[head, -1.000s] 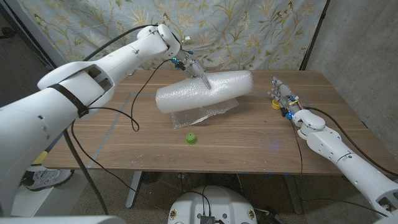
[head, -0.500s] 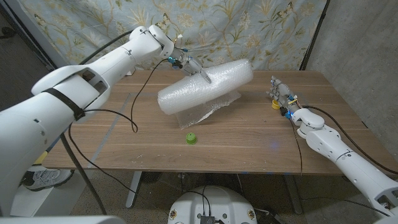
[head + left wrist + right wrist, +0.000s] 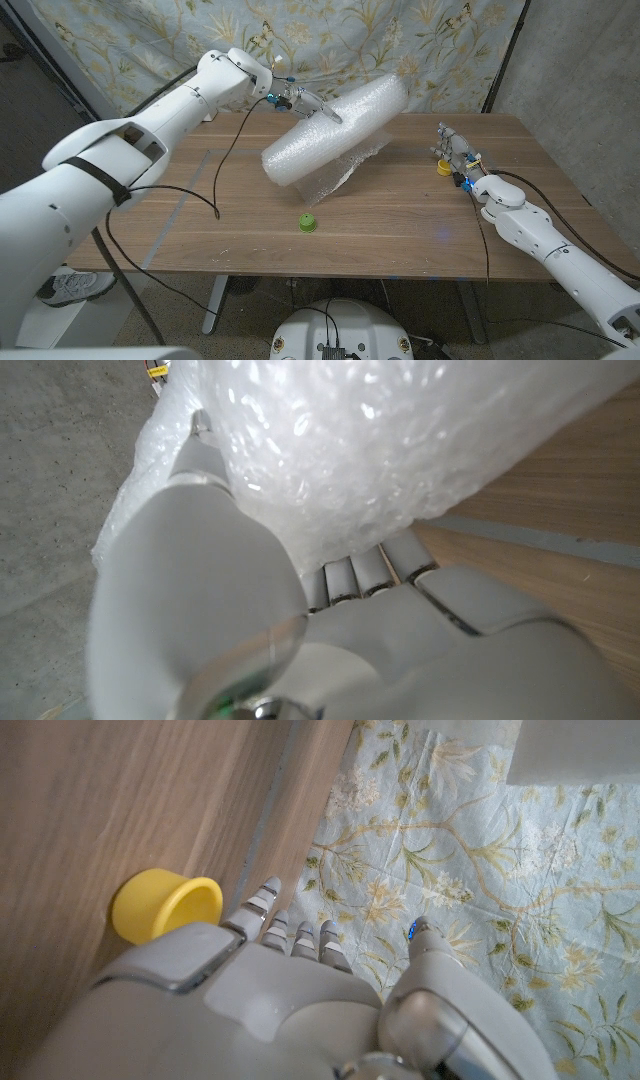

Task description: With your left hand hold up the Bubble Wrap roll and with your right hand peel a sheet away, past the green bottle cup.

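My left robot hand (image 3: 305, 103) holds the Bubble Wrap roll (image 3: 335, 128) tipped up above the green bottle cup (image 3: 308, 223). My right robot hand (image 3: 455, 152), empty with fingers apart, waits far beside it. I should lift steadily, then pinch the loose sheet (image 3: 345, 172).

White arms (image 3: 150, 125), blk cables

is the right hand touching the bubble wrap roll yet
No, in the head view the right hand stands beside a yellow cup, well apart from the Bubble Wrap roll.
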Tool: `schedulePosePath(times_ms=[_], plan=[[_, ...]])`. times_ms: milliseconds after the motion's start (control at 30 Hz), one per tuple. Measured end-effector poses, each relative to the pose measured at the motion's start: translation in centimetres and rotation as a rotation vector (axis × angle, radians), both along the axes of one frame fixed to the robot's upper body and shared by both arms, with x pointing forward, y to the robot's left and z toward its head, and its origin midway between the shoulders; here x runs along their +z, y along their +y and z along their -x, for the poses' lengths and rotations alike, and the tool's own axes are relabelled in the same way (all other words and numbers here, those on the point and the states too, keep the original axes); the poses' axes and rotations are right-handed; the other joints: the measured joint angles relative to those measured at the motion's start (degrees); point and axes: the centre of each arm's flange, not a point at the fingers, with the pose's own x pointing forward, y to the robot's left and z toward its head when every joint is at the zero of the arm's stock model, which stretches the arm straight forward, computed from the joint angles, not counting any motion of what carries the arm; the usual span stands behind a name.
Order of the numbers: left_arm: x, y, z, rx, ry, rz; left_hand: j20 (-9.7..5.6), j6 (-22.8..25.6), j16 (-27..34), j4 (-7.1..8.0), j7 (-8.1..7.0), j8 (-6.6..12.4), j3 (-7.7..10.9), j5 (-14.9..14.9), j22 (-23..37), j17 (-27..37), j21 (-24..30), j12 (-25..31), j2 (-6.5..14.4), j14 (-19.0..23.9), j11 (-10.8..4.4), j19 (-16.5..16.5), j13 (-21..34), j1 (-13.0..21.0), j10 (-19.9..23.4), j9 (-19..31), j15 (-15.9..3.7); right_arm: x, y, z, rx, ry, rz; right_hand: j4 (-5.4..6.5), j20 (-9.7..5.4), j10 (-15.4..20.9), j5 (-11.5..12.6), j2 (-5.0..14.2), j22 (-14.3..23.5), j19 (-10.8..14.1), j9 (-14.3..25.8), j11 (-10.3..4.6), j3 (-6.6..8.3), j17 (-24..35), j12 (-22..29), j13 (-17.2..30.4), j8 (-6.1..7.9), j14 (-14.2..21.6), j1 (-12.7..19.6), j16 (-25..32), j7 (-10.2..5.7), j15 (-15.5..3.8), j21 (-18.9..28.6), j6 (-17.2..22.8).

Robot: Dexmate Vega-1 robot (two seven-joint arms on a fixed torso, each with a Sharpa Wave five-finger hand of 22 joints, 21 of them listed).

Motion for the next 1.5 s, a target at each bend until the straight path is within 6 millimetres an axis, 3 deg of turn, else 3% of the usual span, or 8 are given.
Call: schedulePosePath(times_ms=[567,600,633,1500], plan=[[-3.0,0.5,-1.3,-0.008,0.048,0.137,-0.02,0.6,-0.9,-0.03,-0.21,0.01,0.01,0.0,0.1,0.5,0.7,0.2,0.3,0.5,-0.3,-0.6,0.8,-0.3,0.3,0.0,-0.51,-0.3,0.0,0.5,0.007,0.0,0.012,0.0,0.0,0.0,0.0,0.0,0.0,0.0,0.0,0.0,0.0,0.0,0.2,0.0,0.0,0.0,0.0,0.0,0.0,0.0,0.0,0.0],[-1.6,-0.3,-1.0,-0.049,-0.005,0.249,-0.02,0.6,-0.9,-0.04,-0.21,0.01,0.03,0.0,0.1,0.6,0.7,0.2,0.3,0.5,-0.3,-0.6,0.8,-0.3,0.3,0.0,-0.51,-0.3,0.0,0.5,0.008,-0.001,0.012,0.0,0.0,0.0,0.0,0.0,0.0,0.0,0.0,0.0,0.0,0.0,0.2,0.0,0.0,0.0,0.0,0.0,0.0,0.0,0.2,0.0],[-1.6,-0.3,-1.1,-0.055,-0.006,0.265,-0.02,0.6,-0.9,-0.12,-0.21,0.01,0.1,0.0,0.1,0.6,0.7,0.2,0.3,0.5,-0.3,-0.6,0.8,-0.3,0.3,0.0,-0.51,-0.3,0.1,0.5,0.009,-0.001,0.013,0.0,0.0,0.0,0.0,0.0,0.0,0.0,0.0,0.0,0.0,-0.1,0.2,0.0,0.0,0.0,0.0,0.0,0.0,0.0,0.2,0.0],[-5.7,-1.3,-3.8,-0.12,0.116,0.584,0.1,0.6,-1.6,-0.15,-0.24,0.59,0.11,0.3,-0.2,1.3,1.9,0.1,0.3,0.8,-0.3,-1.7,1.9,-0.3,0.3,0.0,-0.81,0.0,0.2,1.7,0.016,-0.008,0.051,-0.16,0.0,0.0,0.0,0.0,0.0,0.0,0.0,0.0,0.16,-0.3,0.2,0.0,0.0,0.0,0.0,0.0,0.0,0.0,0.2,0.0]])
